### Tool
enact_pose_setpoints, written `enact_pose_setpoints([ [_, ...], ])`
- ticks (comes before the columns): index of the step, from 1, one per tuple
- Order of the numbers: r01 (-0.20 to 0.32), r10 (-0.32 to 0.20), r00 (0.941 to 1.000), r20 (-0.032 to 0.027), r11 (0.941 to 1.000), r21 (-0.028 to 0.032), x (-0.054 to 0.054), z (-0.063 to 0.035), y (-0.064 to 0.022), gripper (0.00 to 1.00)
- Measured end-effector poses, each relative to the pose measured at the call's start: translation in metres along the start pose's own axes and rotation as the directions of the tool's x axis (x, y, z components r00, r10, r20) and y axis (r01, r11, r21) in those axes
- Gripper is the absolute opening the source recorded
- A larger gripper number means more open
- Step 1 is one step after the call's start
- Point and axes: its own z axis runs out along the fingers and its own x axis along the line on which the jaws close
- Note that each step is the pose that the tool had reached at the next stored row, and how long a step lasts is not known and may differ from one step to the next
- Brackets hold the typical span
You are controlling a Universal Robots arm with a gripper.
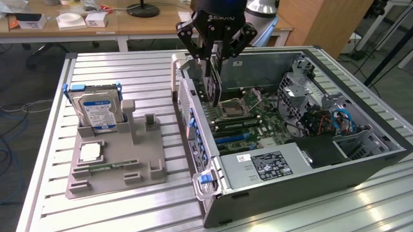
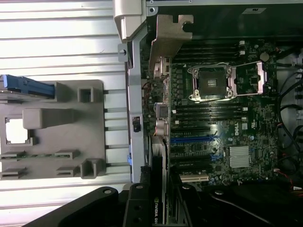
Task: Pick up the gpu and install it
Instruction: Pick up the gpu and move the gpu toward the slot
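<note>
One pincer [image 1: 215, 54], black and two-fingered, hangs over the open dark computer case [image 1: 387, 145], which lies on its side on the slatted metal tabletop [image 1: 129, 67]. Its fingers are clamped on the gpu [image 1: 214, 82], a thin dark circuit card hanging straight down from them.

The card is thus directly beneath the pincer. It appears clear of the green motherboard [image 1: 258, 123] and sits just inside the case's perforated rear wall [image 1: 187, 113].

Long axis: the exterior view presents the card nearly edge-on, as a narrow upright strip, so its run along the board cannot be fixed from there.

Judgement: the governing relation is the card's lower edge against the blue expansion slots [image 1: 233, 138]. These lie on the board, on the camera side of the square processor socket [image 1: 231, 108].

The wrist view adds a printed label on the gpu [image 2: 156, 212] between the fingers, and shows the slots [image 2: 191, 140] laid out close beside it. The exterior view, in turn, gives the card's height over the board.
</note>
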Motion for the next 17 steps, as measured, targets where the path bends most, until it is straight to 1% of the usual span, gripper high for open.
enact_pose_setpoints([
  [17, 0.000, 0.000, 1.0000, 0.0000, 1.0000, 0.0000, -0.0086, 0.0003, 0.0007, 0.26],
])
